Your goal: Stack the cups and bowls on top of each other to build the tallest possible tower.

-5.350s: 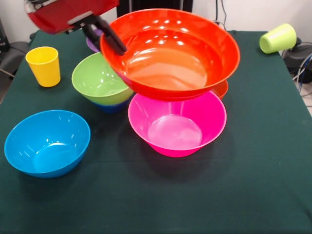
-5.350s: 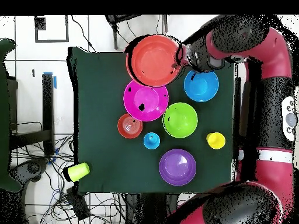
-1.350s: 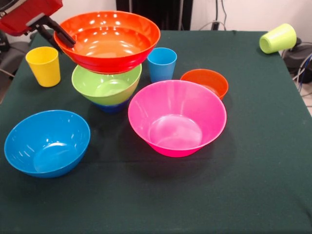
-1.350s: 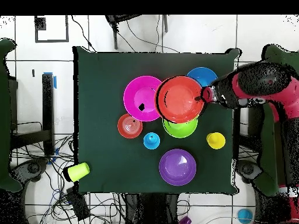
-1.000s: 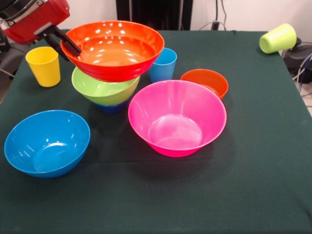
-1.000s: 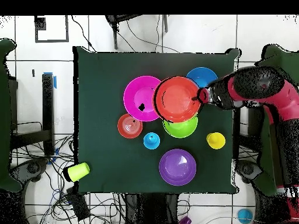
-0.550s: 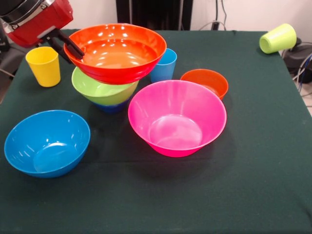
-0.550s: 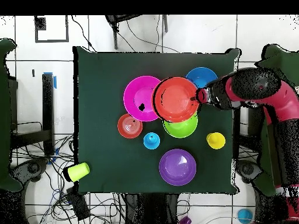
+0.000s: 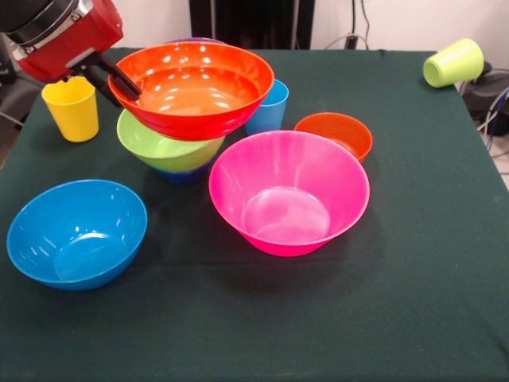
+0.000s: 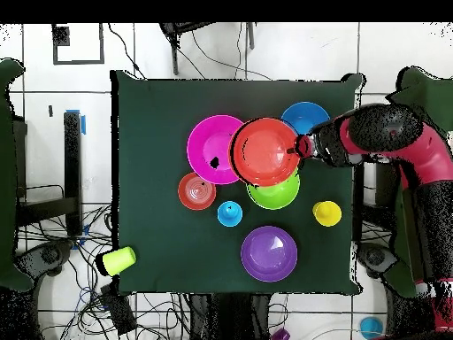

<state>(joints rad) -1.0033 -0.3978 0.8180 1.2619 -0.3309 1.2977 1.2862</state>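
My gripper [image 9: 127, 83] [image 10: 301, 147] is shut on the rim of the large orange-red bowl [image 9: 192, 89] [image 10: 264, 150]. It holds the bowl slightly tilted, just over the lime green bowl [image 9: 163, 147] [image 10: 281, 191]. I cannot tell whether the two bowls touch. The green bowl sits on the small dark blue bowl [image 9: 181, 176], forming the tower. The pink bowl [image 9: 289, 191] [image 10: 215, 149] and the light blue bowl [image 9: 77, 231] [image 10: 307, 114] stand apart on the table. A purple bowl [image 10: 268, 253] stands near the base side.
A yellow cup [image 9: 71, 107] [image 10: 326, 212], a light blue cup [image 9: 273, 103] [image 10: 229, 212] and a small orange bowl [image 9: 336, 133] [image 10: 196, 191] stand upright. A lime green cup [image 9: 453, 62] [image 10: 117, 260] lies on its side at the table's corner.
The gripper carried the orange-red bowl from above the pink bowl to over the green bowl. Now it is holding almost still over it.
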